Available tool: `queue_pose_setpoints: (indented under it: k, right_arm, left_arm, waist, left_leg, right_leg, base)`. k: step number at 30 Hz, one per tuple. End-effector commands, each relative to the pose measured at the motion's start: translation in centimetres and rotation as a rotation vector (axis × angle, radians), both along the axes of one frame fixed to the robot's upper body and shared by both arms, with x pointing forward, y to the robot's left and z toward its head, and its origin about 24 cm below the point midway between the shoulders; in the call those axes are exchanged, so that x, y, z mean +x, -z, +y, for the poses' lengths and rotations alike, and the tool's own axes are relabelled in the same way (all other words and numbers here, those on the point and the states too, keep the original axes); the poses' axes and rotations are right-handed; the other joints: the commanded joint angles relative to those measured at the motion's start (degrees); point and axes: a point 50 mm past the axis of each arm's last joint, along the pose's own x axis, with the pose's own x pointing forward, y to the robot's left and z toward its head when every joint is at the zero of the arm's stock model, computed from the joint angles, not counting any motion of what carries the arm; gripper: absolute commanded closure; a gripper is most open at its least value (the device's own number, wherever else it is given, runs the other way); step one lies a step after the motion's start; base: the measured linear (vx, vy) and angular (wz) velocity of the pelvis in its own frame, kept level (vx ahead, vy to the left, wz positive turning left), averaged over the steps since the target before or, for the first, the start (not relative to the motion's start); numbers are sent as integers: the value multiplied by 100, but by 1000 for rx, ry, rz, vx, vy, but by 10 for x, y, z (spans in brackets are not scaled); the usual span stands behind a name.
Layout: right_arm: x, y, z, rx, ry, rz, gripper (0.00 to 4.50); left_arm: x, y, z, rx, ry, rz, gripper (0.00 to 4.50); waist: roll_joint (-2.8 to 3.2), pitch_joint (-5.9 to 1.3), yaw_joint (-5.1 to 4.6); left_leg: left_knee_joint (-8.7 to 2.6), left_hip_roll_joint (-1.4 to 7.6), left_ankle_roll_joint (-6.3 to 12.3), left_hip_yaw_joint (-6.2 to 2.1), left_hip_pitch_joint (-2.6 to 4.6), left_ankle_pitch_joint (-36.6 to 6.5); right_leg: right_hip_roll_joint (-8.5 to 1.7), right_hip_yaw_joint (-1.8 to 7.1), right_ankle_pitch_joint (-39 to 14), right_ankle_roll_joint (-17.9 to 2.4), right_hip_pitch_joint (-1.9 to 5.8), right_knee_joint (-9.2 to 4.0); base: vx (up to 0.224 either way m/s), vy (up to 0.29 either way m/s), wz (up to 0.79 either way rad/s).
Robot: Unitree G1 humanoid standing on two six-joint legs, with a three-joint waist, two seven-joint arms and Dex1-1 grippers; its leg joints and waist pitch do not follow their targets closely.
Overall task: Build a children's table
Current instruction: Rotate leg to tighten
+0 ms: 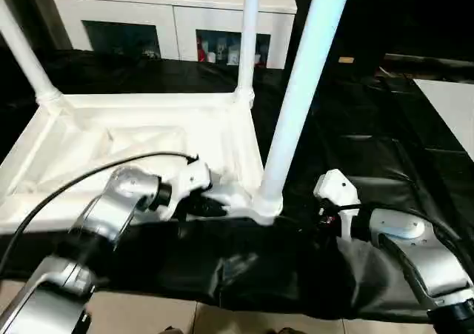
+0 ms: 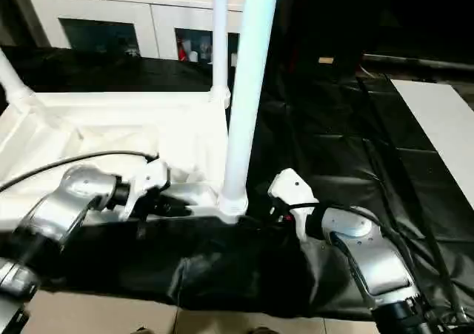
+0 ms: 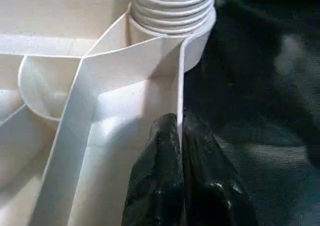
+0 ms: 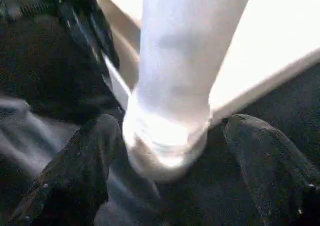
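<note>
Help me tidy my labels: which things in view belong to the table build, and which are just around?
Job: table top; near leg; far legs; left gripper pinching the top's rim; right gripper open around the near leg.
Around: white cabinet; black sheet.

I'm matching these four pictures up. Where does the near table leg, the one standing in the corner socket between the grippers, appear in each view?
Left eye view: near leg rises from low centre to the top edge.
Right eye view: it stands just left of centre.
Left wrist view: its ribbed base sits at the top, beyond the left gripper pinching the table rim.
Right wrist view: it stands centrally between the right gripper's fingers.
Shared landmark: the corner socket.
</note>
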Motion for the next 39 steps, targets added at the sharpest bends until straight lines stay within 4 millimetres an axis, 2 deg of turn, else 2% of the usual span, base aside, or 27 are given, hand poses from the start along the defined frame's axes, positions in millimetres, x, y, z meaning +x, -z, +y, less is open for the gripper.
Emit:
queue_pose_setpoints:
  k: [1,6,7,9,10,12,13,16,22,29,30,32,34,35,36,37,38,39]
  right_arm:
    - [1,-3,-1,2,-13,-2,69]
    - [4,4,6,-1,-29,17,69]
    - [4,6,6,-6,-35,23,69]
    - [4,7,8,-11,-50,33,69]
    - [4,8,9,-7,-61,41,69]
    - [4,8,10,-11,-75,49,105]
    - [4,8,10,-14,-80,52,105]
    - [6,10,10,-21,-79,54,142]
    - [7,11,9,-20,-75,59,178]
    - [3,17,7,-38,-89,88,182]
    - [3,21,6,-50,-74,99,182]
    - [6,26,5,-69,-23,93,182]
    - [18,36,3,-99,143,74,183]
    - [26,41,4,-100,254,68,183]
    - [39,49,11,-42,480,97,183]
    - [39,49,11,-38,495,100,183]
    - [43,52,16,-15,562,119,183]
    - [45,53,21,-4,611,131,183]
  left_arm:
    - [-14,10,-12,-38,52,59,448]
    - [-20,10,-22,-54,74,59,448]
    - [-20,10,-23,-55,73,58,448]
    - [-20,10,-23,-49,64,50,448]
    - [-19,10,-22,-45,59,48,448]
    - [-17,9,-20,-39,46,39,450]
    - [-17,9,-20,-37,42,38,450]
    - [-15,8,-18,-28,32,33,450]
    - [-14,7,-17,-24,27,32,450]
    - [-16,10,-14,-6,27,38,450]
    - [-16,11,-13,-2,17,34,450]
    - [-14,11,-13,-5,-5,21,450]
    - [-8,11,-17,-19,-76,-10,450]
    - [-3,10,-21,-29,-121,-27,450]
    - [6,8,-35,-56,-208,-48,450]
    - [6,8,-36,-58,-214,-50,450]
    - [9,7,-42,-70,-239,-57,450]
    - [12,6,-49,-84,-253,-60,450]
  waist:
    - [-7,-340,28]
    - [-6,-317,45]
    - [-29,-318,45]
    - [-24,-318,53]
    - [-36,-321,53]
    - [-41,-324,52]
    - [-39,-327,53]
    - [-36,-331,61]
    - [-28,-328,59]
    - [-32,-330,60]
    - [-10,-333,59]
    - [-18,-320,50]
    - [-16,-288,17]
    - [-16,-288,17]
    - [-30,-286,-63]
    - [-45,-290,-139]
    - [-64,-303,-158]
    - [-44,-296,-170]
  left_leg:
    - [-445,95,187,10,17,-1573]
    - [-457,79,140,12,36,-1809]
    - [-459,82,127,9,41,-1830]
    - [-460,79,119,7,42,-1862]
    - [-457,77,122,8,38,-1848]
    - [-457,71,133,6,24,-1810]
    - [-458,72,141,5,19,-1754]
    - [-453,75,153,11,21,-1676]
    - [-460,72,147,9,23,-1743]
    - [-459,71,149,9,18,-1723]
    - [-455,72,142,11,25,-1736]
    - [-460,65,126,11,17,-1801]
    - [-463,50,49,9,28,-1973]
    - [-463,50,49,9,28,-1973]
    - [-478,18,-81,-36,22,-2145]
    - [-466,-2,-164,-50,25,-2221]
    - [-470,-10,-181,-87,8,-2268]
    - [-457,-7,-146,-73,51,-2356]
  right_leg:
    - [-243,179,-1374,-1215,301,-407]
    - [-244,174,-2077,-1006,265,-472]
    - [-239,175,-2107,-981,251,-472]
    - [-246,174,-2189,-943,252,-482]
    - [-244,177,-2172,-932,256,-480]
    - [-246,173,-2212,-886,262,-481]
    - [-248,175,-2162,-893,264,-477]
    - [-245,180,-2021,-927,262,-462]
    - [-244,172,-2090,-919,261,-469]
    - [-241,174,-2071,-906,264,-469]
    - [-239,176,-2050,-913,258,-472]
    - [-242,168,-2172,-905,255,-484]
    - [-243,156,-2588,-825,212,-527]
    - [-243,156,-2588,-825,212,-527]
    - [-251,104,-3163,-606,222,-567]
    - [-251,91,-3409,-493,196,-599]
    - [-262,54,-3614,-351,237,-626]
    - [-259,61,-3638,-341,167,-668]
  base:
    - [0,0,0]
    - [0,0,0]
    - [0,0,0]
    - [0,0,0]
    - [0,0,0]
    - [0,0,0]
    - [0,0,0]
    - [0,0,0]
    - [0,0,0]
    - [0,0,0]
    - [0,0,0]
    - [0,0,0]
    - [0,0,0]
    - [0,0,0]
    - [0,0,0]
    - [-51,4,-11]
    - [0,0,0]
    - [0,0,0]
